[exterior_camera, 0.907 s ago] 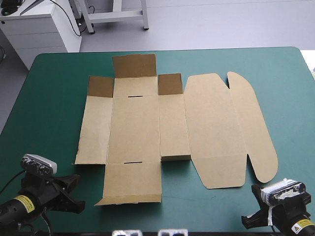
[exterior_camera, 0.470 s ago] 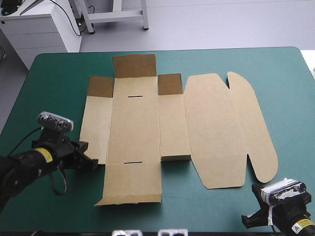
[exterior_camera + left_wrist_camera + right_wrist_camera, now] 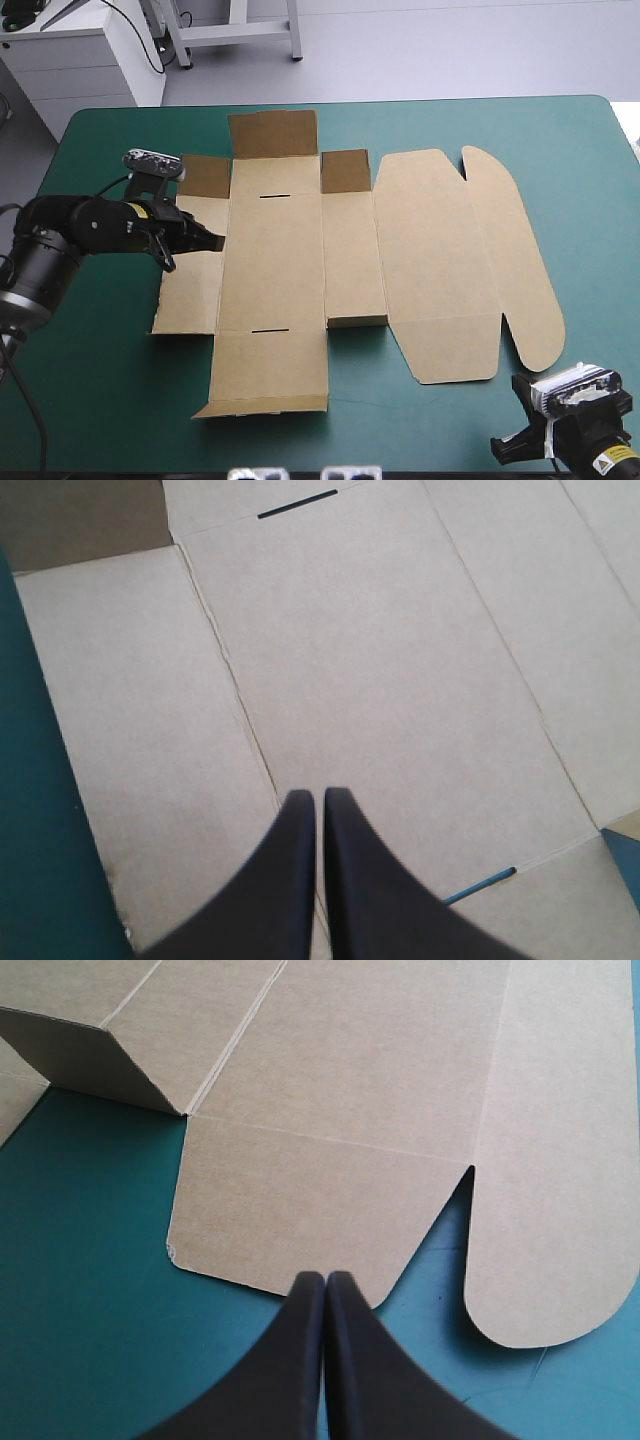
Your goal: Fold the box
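The brown box [image 3: 350,250] lies as a cut sheet in the middle of the table, mostly flat. Its far flap [image 3: 272,133] and two small corner flaps are tilted up. My left gripper [image 3: 212,241] is shut and hovers over the sheet's left side panel, pointing toward the centre panel. In the left wrist view its tips [image 3: 320,793] sit just over the crease between those two panels of the box [image 3: 380,680]. My right gripper [image 3: 500,447] is shut at the table's near right corner, off the sheet. Its tips [image 3: 325,1276] point at the tapered end flap of the box [image 3: 330,1200].
The teal-green cover [image 3: 110,400] shows on all sides of the sheet, widest at the near left. A white cabinet [image 3: 80,60] stands beyond the table's far left corner.
My left arm has swung from the near left corner away from me and inward, ending over the box's left panel. The right arm and the box have not moved.
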